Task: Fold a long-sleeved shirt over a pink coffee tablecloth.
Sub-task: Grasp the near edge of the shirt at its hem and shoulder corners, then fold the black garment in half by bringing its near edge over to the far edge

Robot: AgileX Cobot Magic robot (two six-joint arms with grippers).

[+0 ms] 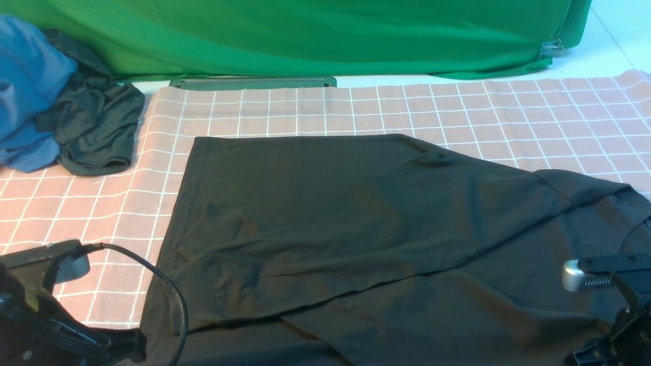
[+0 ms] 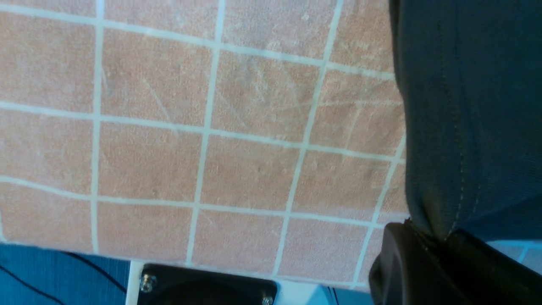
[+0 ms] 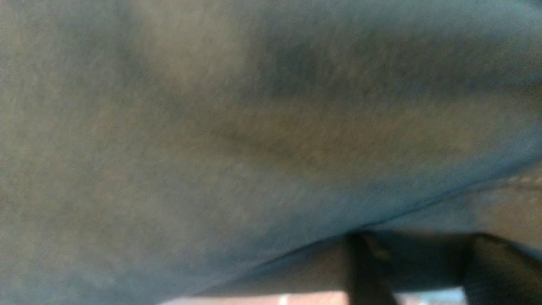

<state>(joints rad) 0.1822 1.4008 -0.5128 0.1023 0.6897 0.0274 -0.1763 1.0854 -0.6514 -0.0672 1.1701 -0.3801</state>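
The black shirt [image 1: 356,229] lies spread on the pink checked tablecloth [image 1: 356,109], a sleeve folded across its body and its collar to the right. The left fingers [image 2: 406,262] pinch its hem at the near left corner. The right fingers [image 3: 366,271] press against fabric near the collar; I cannot tell their grip. A blue garment [image 1: 25,86] and a dark garment [image 1: 96,127] lie heaped far left.

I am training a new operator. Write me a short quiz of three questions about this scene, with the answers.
1. True or false: the long-sleeved shirt hangs on the green backdrop.
2. What lies at the far left of the front view? A: a blue garment and a dark garment; B: a cup; C: a book.
3. What does the left gripper pinch?
Key: 1 false, it lies spread on the pink tablecloth; 2 A; 3 the shirt's edge.
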